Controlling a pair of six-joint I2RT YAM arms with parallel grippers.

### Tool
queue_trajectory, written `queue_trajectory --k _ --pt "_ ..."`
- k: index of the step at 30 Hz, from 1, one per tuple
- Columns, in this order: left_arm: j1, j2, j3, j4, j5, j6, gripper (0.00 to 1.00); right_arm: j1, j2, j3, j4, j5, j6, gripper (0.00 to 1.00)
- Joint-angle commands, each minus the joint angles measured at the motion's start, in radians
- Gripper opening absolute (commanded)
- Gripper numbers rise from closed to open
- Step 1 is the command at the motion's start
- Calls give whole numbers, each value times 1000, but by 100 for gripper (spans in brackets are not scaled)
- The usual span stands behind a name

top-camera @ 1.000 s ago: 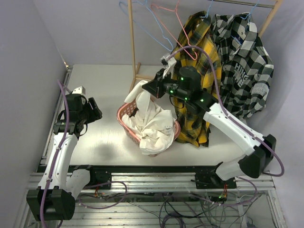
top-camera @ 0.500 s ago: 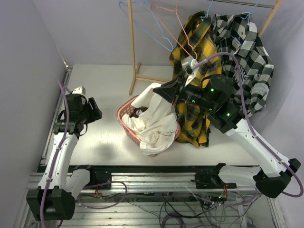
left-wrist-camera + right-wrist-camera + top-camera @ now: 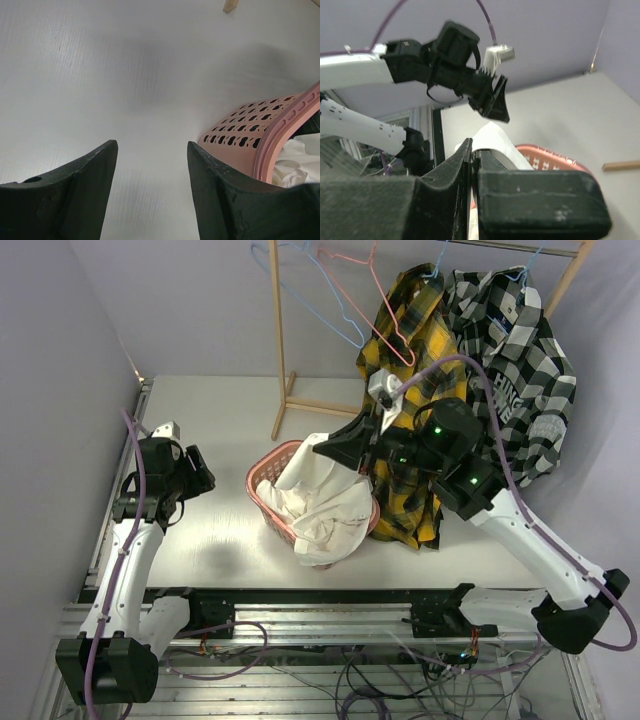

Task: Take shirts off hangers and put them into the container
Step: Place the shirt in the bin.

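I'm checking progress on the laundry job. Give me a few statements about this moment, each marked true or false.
1. The right gripper is shut on the white shirt, above the basket. True.
2. The left gripper holds the basket's rim. False: it is open, holds nothing and sits apart from the basket.
3. The yellow plaid shirt lies in the basket. False: it hangs on the rack.
4. The black-and-white checked shirt hangs on the rack. True.
5. The pink hanger carries a shirt. False: it hangs bare.
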Motion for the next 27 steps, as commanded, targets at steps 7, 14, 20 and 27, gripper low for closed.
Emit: queue_trajectory --k 7,14,20,27 --pt "-6 1 -12 14 22 9 69 159 212 -167 -198 350 -24 2" --pt "-7 2 -12 13 22 7 69 198 442 -224 -210 552 25 2" --pt "-6 1 -12 13 18 8 69 217 641 -222 -161 567 41 2" --pt "-8 2 -9 11 19 7 69 258 732 -205 -145 594 29 2"
